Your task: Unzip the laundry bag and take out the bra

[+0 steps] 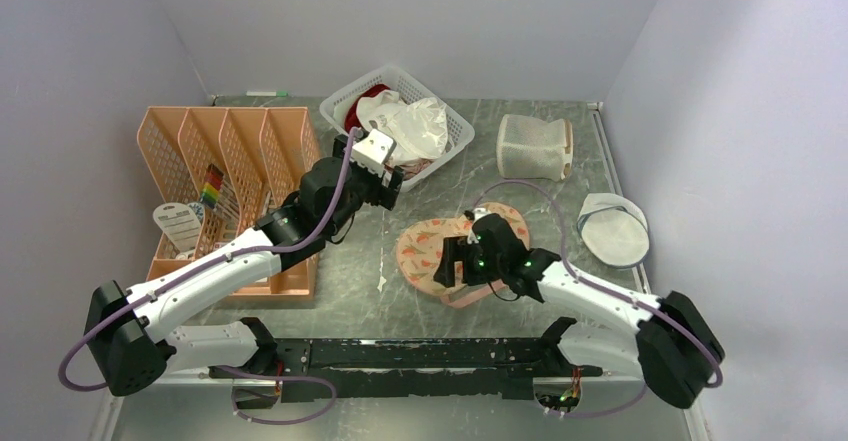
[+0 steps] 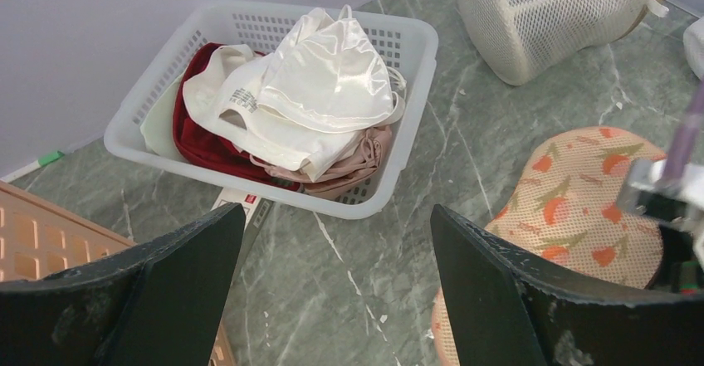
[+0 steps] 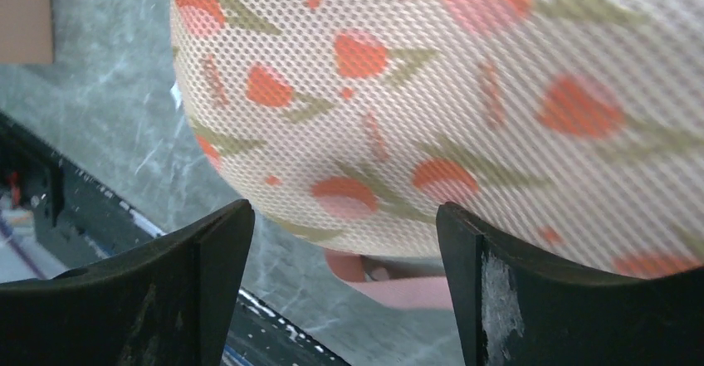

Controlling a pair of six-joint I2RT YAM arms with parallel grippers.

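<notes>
The laundry bag (image 1: 425, 251) lies flat in the middle of the table, peach with orange-red flower print. It also shows in the left wrist view (image 2: 581, 208) and fills the right wrist view (image 3: 432, 92). My right gripper (image 1: 458, 259) is open and empty, low over the bag's near edge (image 3: 344, 217). A smooth pink piece (image 3: 423, 291) sticks out under that edge; I cannot tell whether it is the bra or the bag's edging. My left gripper (image 1: 395, 189) is open and empty (image 2: 338, 217) above bare table, between the basket and the bag.
A white basket (image 2: 398, 175) at the back holds white cloth (image 2: 324, 75), a dark red garment (image 2: 199, 142) and a dusty-pink garment (image 2: 357, 163). A white mesh cylinder (image 1: 535, 146) and a mesh disc (image 1: 612, 229) sit on the right. An orange file rack (image 1: 230, 161) stands on the left.
</notes>
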